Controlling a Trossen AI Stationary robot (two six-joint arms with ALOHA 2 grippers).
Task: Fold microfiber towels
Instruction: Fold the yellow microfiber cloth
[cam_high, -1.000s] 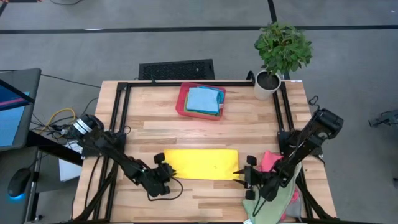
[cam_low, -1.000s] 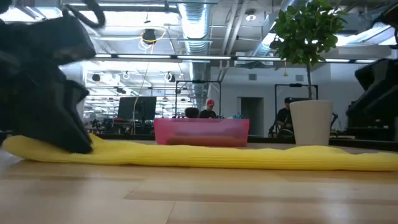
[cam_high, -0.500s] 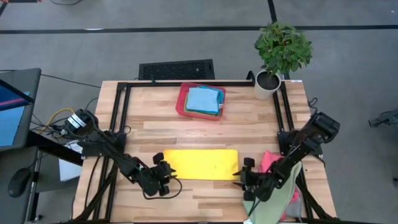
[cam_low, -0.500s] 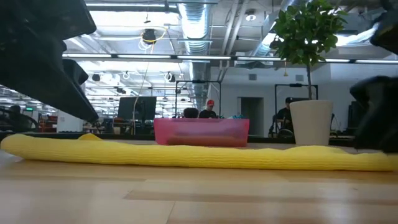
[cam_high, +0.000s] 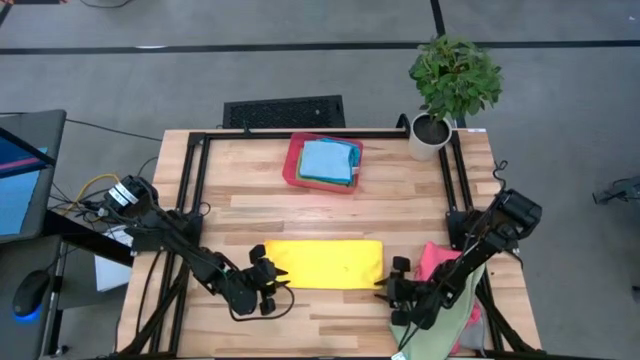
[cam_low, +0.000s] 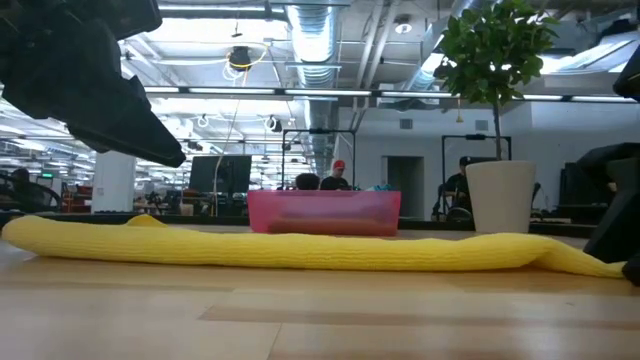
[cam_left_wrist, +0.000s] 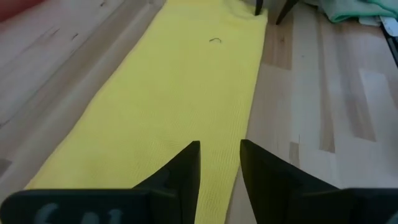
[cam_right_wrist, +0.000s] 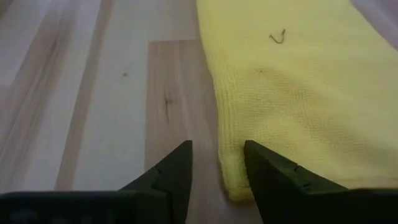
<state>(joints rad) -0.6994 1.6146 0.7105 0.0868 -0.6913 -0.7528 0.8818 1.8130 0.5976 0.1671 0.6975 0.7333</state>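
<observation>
A yellow microfiber towel (cam_high: 325, 264), folded into a long strip, lies flat on the table's near middle. My left gripper (cam_high: 277, 280) hangs open above its left end (cam_left_wrist: 186, 124), clear of the cloth (cam_low: 300, 250). My right gripper (cam_high: 385, 285) is low at the towel's right end and open. Its fingers stand on either side of the near right corner (cam_right_wrist: 235, 183). A light blue towel (cam_high: 328, 160) lies folded on a green one in the red tray (cam_high: 290, 165). My right gripper comes slanting down from the table's right with one finger (cam_right_wrist: 264, 165) over the cloth and the other (cam_right_wrist: 177, 165) over bare wood beside the towel's near right corner. I cannot tell whether either finger touches the cloth.
Pink (cam_high: 432, 258) and green (cam_high: 440, 325) towels lie heaped at the near right corner, under my right arm. A potted plant (cam_high: 445, 90) stands at the far right. The tray sits at the far middle. Bare wood lies between the tray and the yellow towel.
My left gripper has risen off the towel's left end, which now lies flat on the table. My right gripper has sunk toward the towel's near right corner. The towel has stayed in place.
</observation>
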